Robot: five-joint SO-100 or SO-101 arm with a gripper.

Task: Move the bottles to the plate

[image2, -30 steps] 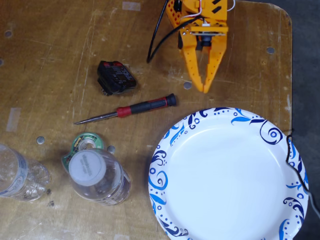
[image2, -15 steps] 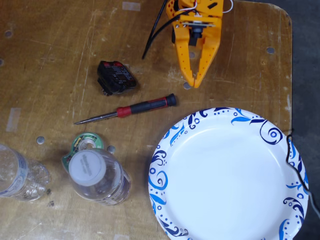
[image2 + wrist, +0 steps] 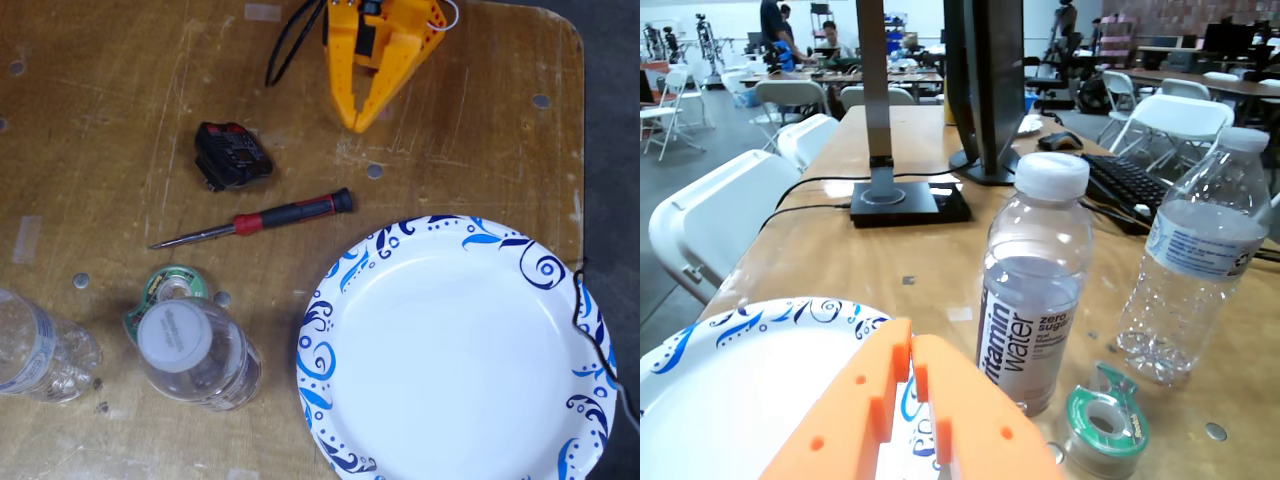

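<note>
Two bottles (image 3: 190, 352) (image 3: 35, 350) upright, lower left of fixed view, beside plate (image 3: 455, 350); end effector (image 3: 362, 118) clenched, empty, top centre.

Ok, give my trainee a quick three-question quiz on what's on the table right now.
1. True or false: a bottle already stands on the plate.
2. Which lies closest to the vitaminwater bottle? A) screwdriver B) green tape dispenser C) black block
3. Fill in: the gripper is holding ______.

Key: 1 false, both the vitaminwater bottle and the clear bottle stand on the table; 2 B; 3 nothing.
</note>
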